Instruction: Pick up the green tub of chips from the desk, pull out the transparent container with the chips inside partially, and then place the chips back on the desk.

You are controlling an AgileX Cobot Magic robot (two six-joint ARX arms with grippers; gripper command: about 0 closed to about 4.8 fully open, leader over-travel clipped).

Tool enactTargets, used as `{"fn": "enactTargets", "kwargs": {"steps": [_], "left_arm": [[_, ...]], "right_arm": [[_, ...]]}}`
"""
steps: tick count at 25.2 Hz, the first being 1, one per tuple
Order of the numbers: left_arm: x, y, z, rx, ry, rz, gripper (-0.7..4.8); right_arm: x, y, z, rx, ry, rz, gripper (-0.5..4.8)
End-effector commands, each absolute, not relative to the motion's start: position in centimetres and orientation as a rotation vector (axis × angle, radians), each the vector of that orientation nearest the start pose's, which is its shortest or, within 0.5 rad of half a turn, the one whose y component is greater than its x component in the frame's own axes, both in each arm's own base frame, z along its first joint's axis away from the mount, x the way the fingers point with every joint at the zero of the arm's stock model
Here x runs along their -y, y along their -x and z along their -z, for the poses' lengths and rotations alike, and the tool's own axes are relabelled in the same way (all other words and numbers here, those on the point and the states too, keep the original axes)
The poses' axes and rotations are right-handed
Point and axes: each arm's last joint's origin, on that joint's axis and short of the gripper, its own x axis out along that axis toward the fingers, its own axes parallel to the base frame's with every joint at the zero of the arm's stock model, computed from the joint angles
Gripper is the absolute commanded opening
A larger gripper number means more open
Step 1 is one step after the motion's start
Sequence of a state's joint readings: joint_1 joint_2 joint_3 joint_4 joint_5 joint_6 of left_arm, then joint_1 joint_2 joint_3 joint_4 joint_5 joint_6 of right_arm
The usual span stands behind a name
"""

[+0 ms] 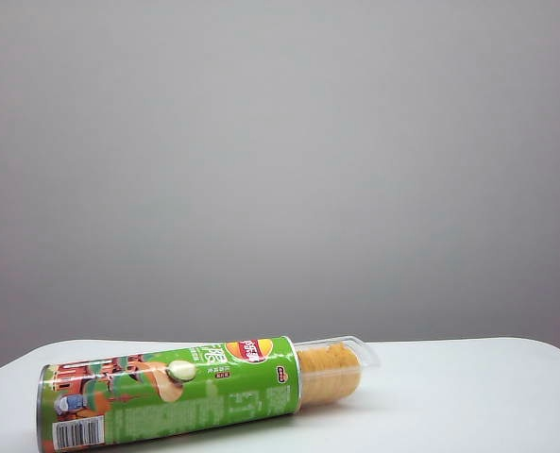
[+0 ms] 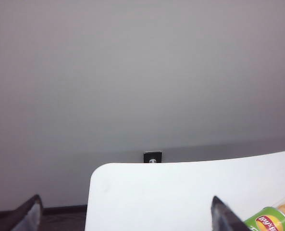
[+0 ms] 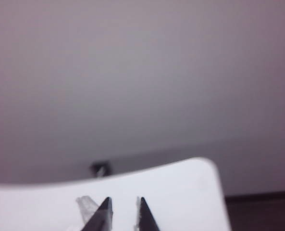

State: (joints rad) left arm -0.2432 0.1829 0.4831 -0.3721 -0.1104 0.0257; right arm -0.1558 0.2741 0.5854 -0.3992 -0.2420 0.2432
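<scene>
Tub: the green tub of chips [image 1: 171, 394] lies on its side on the desk [image 1: 468, 396], at the near edge toward the near-left corner, barcode end pointing at that corner.
Container: the transparent container [image 1: 341, 363] sticks partway out of the tub's open end, aimed toward the middle of the desk, with the chips [image 1: 329, 371] stacked inside it.
Task status: by my reading, the pull-out is done and the tub is set down; what remains is clearing the arms away.
Left gripper: the left gripper [image 2: 128, 214] hangs over the desk's edge, fingers spread wide and holding nothing; the tub's logo end peeks in just beside one fingertip.
Right gripper: the right gripper [image 3: 123, 216] hovers above the desk near one rounded corner, fingertips drawn close with a narrow gap, nothing between them.
Doing it well: back both arms off without brushing the tub; it is a cylinder on its side and I'd expect a nudge to roll it toward the near edge.
Watch-out: the clear tray is thin, so a stray touch could push it back in or tip chips out.
Surroundings: plain grey wall behind, a small dark bracket [image 2: 152, 157] beyond the desk's far edge, dark floor past it.
Obstacles: nothing else sits on the desk near the tub.
</scene>
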Motion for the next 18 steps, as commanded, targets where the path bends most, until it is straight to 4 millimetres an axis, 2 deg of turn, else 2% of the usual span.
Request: {"fn": "enactTargets", "kwargs": {"steps": [1, 4, 5, 6, 10, 12, 14, 18], "left_arm": [[1.6, -7.9, -26.1, -0.064, 0.001, 0.123, 4.79], [1.9, -8.7, -24.5, -0.071, 0.045, 0.148, 4.78], [1.9, -8.8, -24.1, -0.076, 0.085, 0.158, 4.4], [2.0, -8.7, -24.1, -0.073, 0.087, 0.168, 4.31], [1.9, -8.3, -24.2, 0.007, 0.063, 0.176, 4.24], [1.7, -7.7, -23.8, 0.044, 0.052, 0.18, 3.93], [1.6, -7.3, -23.1, 0.081, 0.085, 0.178, 3.88], [1.6, -7.6, -22.2, 0.036, 0.095, 0.152, 3.61]], "right_arm": [[0.6, -6.5, -28.7, -0.018, -0.301, 0.031, 0.39], [0.6, -5.9, -26.5, -0.003, -0.336, 0.029, 0.15], [0.5, -5.6, -25.7, 0.01, -0.348, 0.041, 0.11], [0.6, -5.5, -25.3, 0.016, -0.348, 0.05, 0.11], [0.7, -6.3, -24.2, 0.015, -0.363, 0.071, 0.1], [0.9, -6.9, -23.2, 0.016, -0.375, 0.084, 0.1], [1.0, -7.8, -21.4, 0.008, -0.375, 0.082, 0.11], [1.1, -9.0, -18.5, 0.006, -0.393, 0.062, 0.11]]}}
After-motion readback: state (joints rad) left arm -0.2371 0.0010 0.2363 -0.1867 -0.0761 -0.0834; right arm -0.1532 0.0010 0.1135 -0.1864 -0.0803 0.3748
